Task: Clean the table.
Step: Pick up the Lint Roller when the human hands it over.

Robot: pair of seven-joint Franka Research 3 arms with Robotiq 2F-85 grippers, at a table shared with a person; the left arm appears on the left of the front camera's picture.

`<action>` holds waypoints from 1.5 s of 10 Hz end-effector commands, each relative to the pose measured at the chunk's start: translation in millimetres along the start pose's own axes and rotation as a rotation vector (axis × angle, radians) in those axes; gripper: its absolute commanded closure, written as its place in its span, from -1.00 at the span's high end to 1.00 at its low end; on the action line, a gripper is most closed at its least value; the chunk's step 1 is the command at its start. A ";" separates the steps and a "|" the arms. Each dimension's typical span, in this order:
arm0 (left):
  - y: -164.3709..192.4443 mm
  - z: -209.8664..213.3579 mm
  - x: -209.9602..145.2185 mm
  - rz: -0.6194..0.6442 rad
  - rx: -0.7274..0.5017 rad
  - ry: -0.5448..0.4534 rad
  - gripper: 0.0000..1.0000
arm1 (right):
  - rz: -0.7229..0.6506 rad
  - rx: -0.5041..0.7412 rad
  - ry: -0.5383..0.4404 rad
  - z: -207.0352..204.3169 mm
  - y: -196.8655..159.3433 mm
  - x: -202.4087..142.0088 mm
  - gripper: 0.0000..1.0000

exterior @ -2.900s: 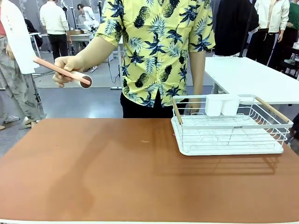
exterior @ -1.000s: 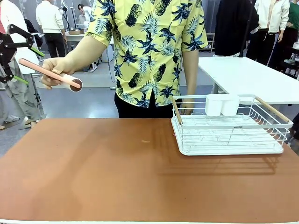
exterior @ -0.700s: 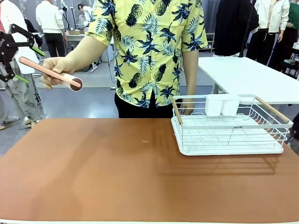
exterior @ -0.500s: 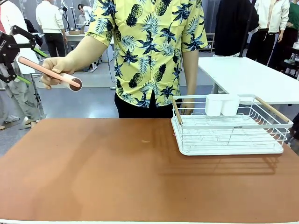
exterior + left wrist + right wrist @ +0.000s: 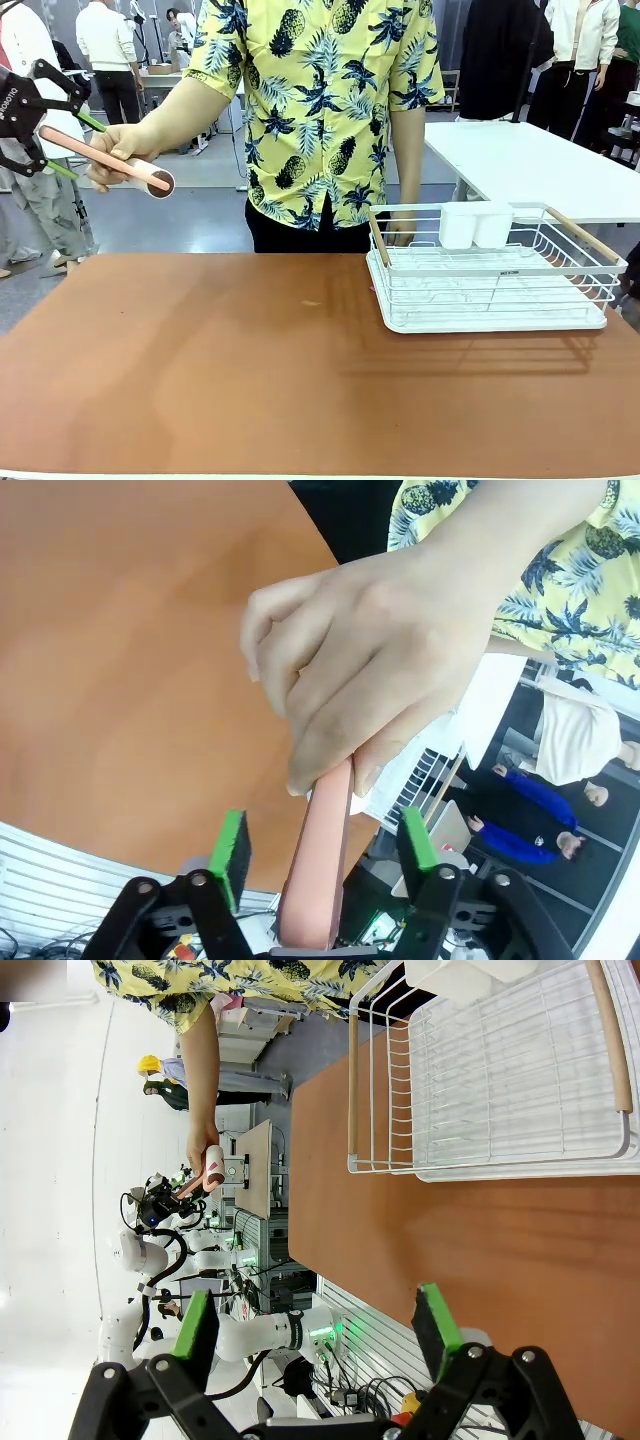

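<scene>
Handover moment, I'd say. The person's hand (image 5: 122, 160) holds a pink-handled roller (image 5: 78, 143) out in the air past the far left corner of the worktop (image 5: 250, 380), with the left arm's jaws right at the handle's free end. In the left wrist view the handle (image 5: 318, 880) runs straight out along the fingers, between the green pads (image 5: 231, 855) with a gap on each side. So the jaws are spread around it, not pinching yet.

The right arm's jaws are spread wide on nothing, over by the dish rack (image 5: 585, 280), so left is clearly nearer.

The handle looks slim, smooth and rounded, and the head is a short cylinder with a dark end. The worktop is flat, matte, reddish-brown. The rack is white wire with wooden grips.
</scene>
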State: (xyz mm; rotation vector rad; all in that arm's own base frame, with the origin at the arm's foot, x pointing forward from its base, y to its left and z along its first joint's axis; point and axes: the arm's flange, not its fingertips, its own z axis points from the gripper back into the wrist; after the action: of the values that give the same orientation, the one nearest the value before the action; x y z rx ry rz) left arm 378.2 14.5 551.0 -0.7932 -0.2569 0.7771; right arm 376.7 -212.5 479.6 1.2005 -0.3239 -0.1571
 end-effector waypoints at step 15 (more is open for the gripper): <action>-4.0 -5.6 -1.9 -0.016 0.005 -0.006 -0.91 | 0.003 0.014 0.000 0.8 4.7 -0.8 1.00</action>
State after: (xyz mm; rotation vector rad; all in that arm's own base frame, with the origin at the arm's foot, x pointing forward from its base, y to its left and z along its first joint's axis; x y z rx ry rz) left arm 381.4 8.3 549.3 -0.7854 -0.2634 0.7638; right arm 376.7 -212.6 479.6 1.2005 -0.3239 -0.1572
